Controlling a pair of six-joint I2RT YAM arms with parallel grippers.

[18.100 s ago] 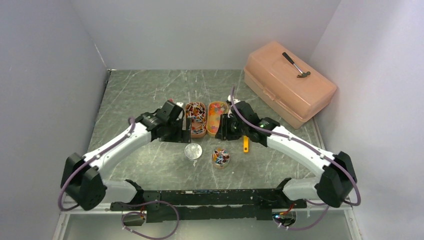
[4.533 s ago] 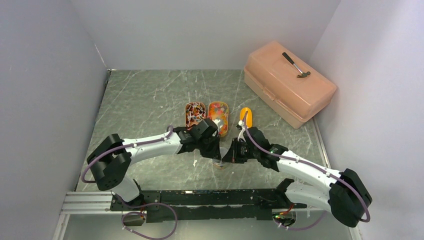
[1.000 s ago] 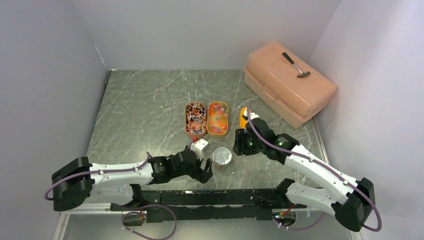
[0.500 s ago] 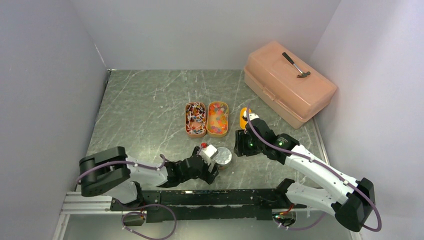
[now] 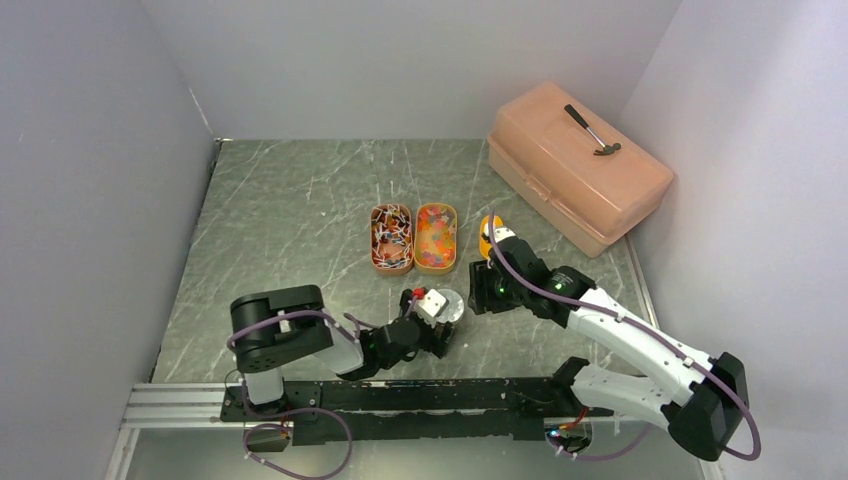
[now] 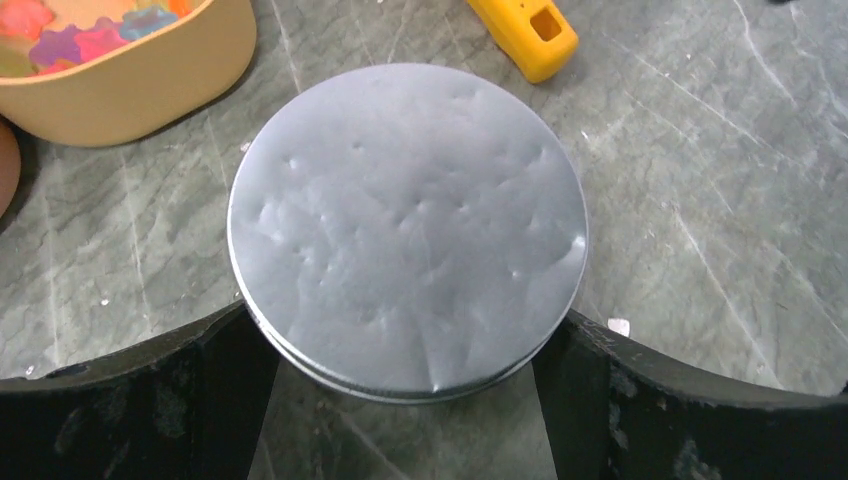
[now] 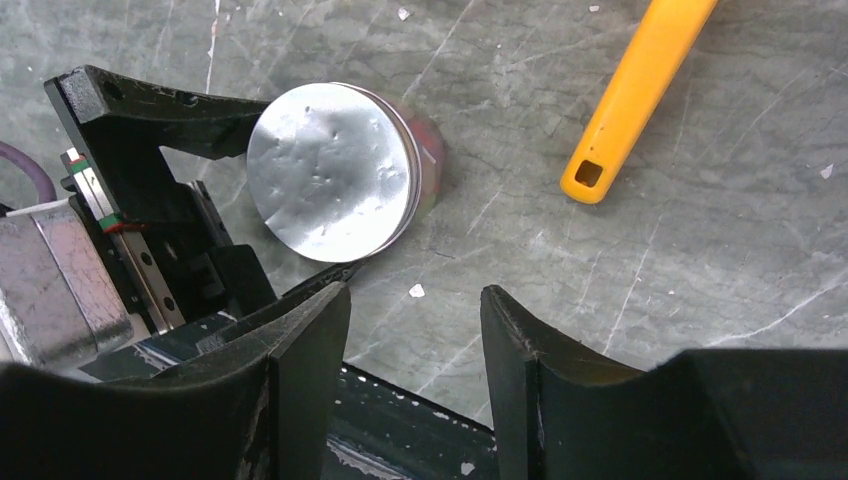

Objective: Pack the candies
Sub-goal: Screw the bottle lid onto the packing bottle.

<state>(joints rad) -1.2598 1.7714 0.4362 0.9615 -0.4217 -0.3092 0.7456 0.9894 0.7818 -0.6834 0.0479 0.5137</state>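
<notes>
Twist-wrapped candies point(image 5: 391, 236) and gummy candies point(image 5: 436, 237) fill two orange tubs at mid table. The gummy tub point(image 6: 130, 70) also shows in the left wrist view. A small jar with a silver lid point(image 5: 449, 308) stands in front of them, and candies show through its side point(image 7: 429, 165). My left gripper point(image 6: 408, 350) is open, low at the jar, with one finger point(image 6: 200, 385) on each side of the lid point(image 6: 408, 225); I cannot tell whether they touch. My right gripper point(image 7: 415, 300) is open and empty, above the table right of the jar.
The orange scoop point(image 5: 489, 236) lies right of the tubs, with its handle point(image 7: 640, 90) close to the jar. A peach toolbox point(image 5: 575, 170) with a hammer point(image 5: 592, 130) on it stands at the back right. The rail runs along the near edge.
My left arm has folded in and brought its open gripper from the left down to the jar, now straddling it. My right arm has moved to the right and slightly down.
</notes>
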